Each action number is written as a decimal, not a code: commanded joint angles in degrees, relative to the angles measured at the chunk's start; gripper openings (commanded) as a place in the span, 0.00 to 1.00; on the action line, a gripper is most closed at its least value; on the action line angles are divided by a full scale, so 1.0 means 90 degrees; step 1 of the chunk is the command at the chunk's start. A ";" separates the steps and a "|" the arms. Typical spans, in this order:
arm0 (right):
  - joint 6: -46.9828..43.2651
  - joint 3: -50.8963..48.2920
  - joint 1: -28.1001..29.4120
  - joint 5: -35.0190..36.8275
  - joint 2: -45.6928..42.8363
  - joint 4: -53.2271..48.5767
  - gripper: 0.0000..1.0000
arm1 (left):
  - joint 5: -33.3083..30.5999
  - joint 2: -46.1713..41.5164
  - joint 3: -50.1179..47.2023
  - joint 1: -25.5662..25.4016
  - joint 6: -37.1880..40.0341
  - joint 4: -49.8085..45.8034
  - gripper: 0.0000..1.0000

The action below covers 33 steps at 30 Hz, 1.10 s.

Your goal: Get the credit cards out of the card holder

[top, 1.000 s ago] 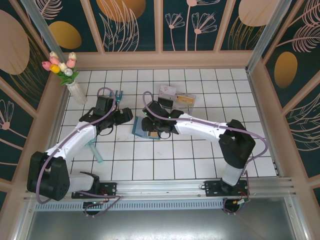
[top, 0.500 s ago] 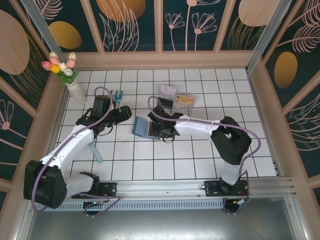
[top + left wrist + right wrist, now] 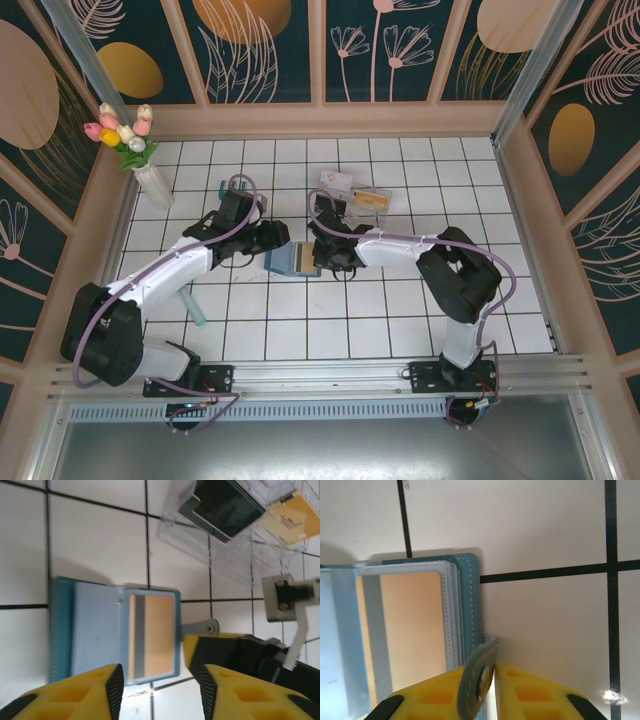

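the card holder [image 3: 92, 630] lies open mid-frame; your right gripper [image 3: 484, 679] pinches its strap [image 3: 479, 667]. the gold credit card [image 3: 152, 635] sits just above your left gripper [image 3: 157, 680], fingers half-parted, long axis vertical.

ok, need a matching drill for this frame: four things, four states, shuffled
Things:
1. card holder
2. orange card
3. closure tab
4. left claw

States:
A. pinched in the right claw
B. open, at the card holder's edge, gripping nothing
C. lying open on the tiled table
D. tucked inside the card holder

Pairs: 1-C, 2-D, 3-A, 4-B
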 commanded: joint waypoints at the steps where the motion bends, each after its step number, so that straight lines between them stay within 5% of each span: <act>1: -0.0178 0.0003 -0.0071 0.0013 0.0205 0.0082 0.19 | 0.0321 0.0285 0.0264 -0.0255 -0.0047 0.0227 0.41; 9: -0.0255 -0.0443 -0.0093 0.0095 -0.0710 0.0627 0.25 | 0.0171 0.0961 0.0274 -0.0418 0.0033 0.0312 0.33; 13: -0.0418 -0.0832 -0.0086 -0.0332 -0.1259 0.1070 0.27 | -0.0472 0.1252 0.0437 -0.0365 0.0461 -0.0179 0.26; 22: -0.0245 -0.0827 -0.0040 -0.1222 -0.1096 0.1386 0.09 | 0.0030 0.1612 0.0366 -0.0291 0.0146 0.0363 0.14; 33: -0.0018 -0.0020 0.0015 -0.0524 -0.0331 0.0701 0.07 | -0.0208 0.1788 0.0322 -0.0291 0.0119 0.0422 0.11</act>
